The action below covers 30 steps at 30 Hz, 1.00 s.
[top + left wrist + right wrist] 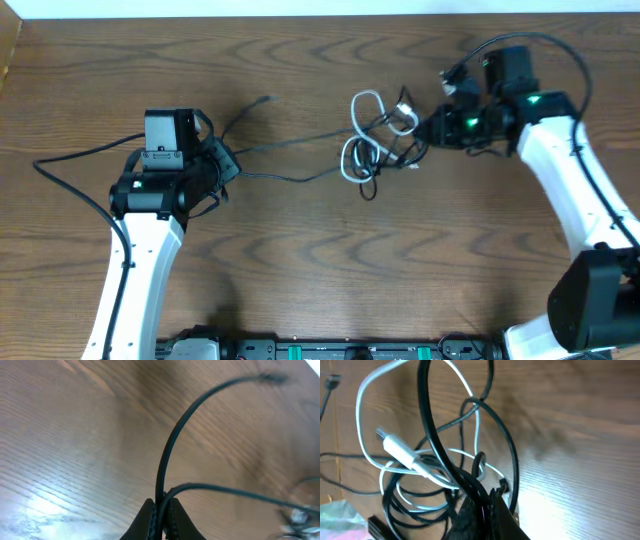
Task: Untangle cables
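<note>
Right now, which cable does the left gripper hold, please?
The black cable with the free plug end; the white cable lies over in the tangle.

The left arm [140,270] and right arm [565,175] are both wearing white shells on their long links, with black housings at wrists and joints. Small green lights [470,125] are glowing on each wrist. Thick black cables [38,165] are looping off both arms. On the left gripper [161,512], the fingers [147,522] are showing as black wedges, possibly ribbed on their inner faces; blur is hiding finer detail.
</note>
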Each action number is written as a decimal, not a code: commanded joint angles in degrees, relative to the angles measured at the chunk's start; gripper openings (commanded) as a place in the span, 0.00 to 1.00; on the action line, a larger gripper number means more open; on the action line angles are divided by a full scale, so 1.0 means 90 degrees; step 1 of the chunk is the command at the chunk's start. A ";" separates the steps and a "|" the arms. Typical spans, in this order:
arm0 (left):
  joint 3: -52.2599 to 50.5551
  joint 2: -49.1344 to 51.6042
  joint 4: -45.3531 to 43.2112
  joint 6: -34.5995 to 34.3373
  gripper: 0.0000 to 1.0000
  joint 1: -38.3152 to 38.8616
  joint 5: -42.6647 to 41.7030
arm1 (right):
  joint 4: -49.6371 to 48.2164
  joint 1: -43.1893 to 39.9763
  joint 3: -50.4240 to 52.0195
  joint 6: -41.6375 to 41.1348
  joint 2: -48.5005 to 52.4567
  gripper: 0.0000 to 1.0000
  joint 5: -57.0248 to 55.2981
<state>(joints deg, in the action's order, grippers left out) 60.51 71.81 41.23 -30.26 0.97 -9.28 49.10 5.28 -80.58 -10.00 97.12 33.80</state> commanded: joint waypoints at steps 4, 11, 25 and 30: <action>0.0146 0.0277 0.0177 0.0270 0.08 -0.0172 0.1464 | 0.0687 -0.0823 -0.1467 0.0386 -0.0032 0.01 -0.0304; 0.0146 0.0466 0.0197 0.0267 0.08 -0.0172 0.1685 | 0.1277 -0.1124 -0.2773 0.0384 -0.0032 0.01 -0.0194; 0.0148 0.0542 -0.0554 0.0289 0.08 -0.0172 0.1008 | 0.1982 -0.0908 -0.3274 0.0534 0.0063 0.01 -0.0362; 0.0148 0.0539 -0.1090 0.0289 0.10 -0.0165 0.0066 | 0.2329 -0.0488 -0.3055 0.0408 0.0243 0.01 -0.1105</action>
<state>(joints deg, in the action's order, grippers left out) 60.97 76.47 32.47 -28.36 -0.32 -2.96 69.41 -0.73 -109.47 -6.48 97.54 28.21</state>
